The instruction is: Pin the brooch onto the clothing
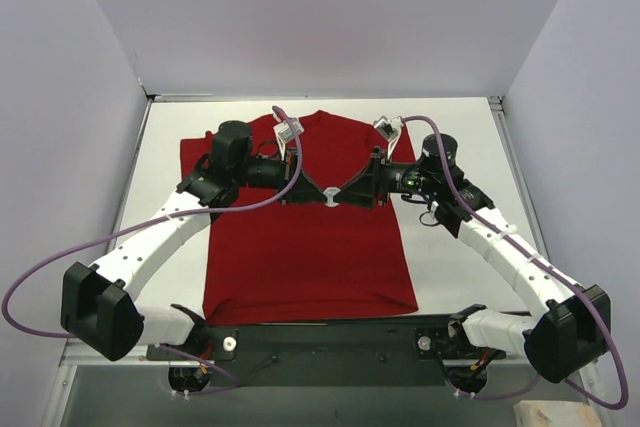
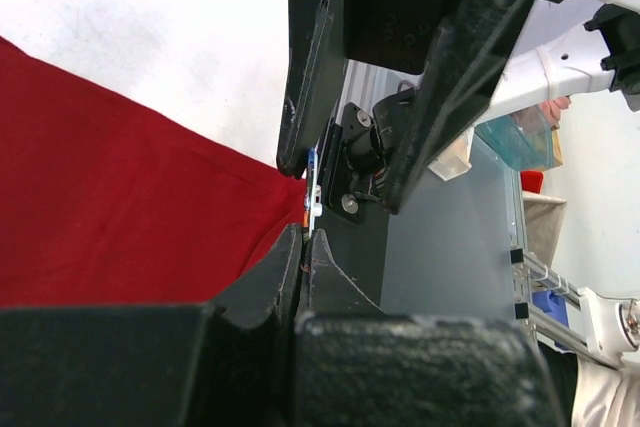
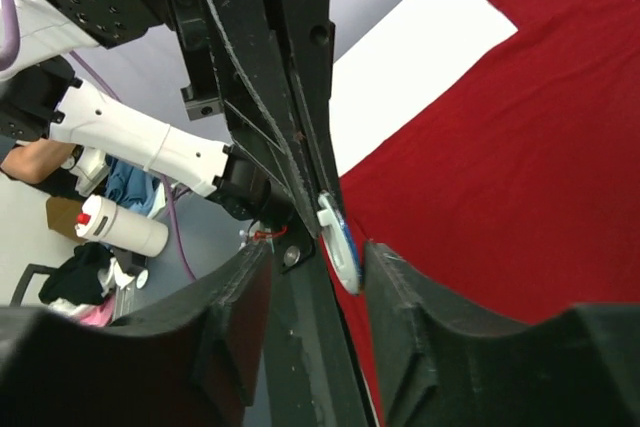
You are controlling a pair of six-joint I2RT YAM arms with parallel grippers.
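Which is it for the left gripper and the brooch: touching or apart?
Touching. Right wrist view: the left gripper, shut, pinches the brooch by its rim.

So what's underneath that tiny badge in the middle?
The red T-shirt, spread flat on the white table. The left claw pinches the brooch edge-on over it. The shirt covers the table beneath, and the brooch is held up clear of the cloth.

A white table (image 1: 440, 277) carries a red T-shirt (image 1: 300, 257) laid flat, its round neck toward the far edge and its hem near the near edge. It lies closer to the left edge, with more bare white on the right. A black mounting bar (image 1: 330, 332) runs along the near edge.
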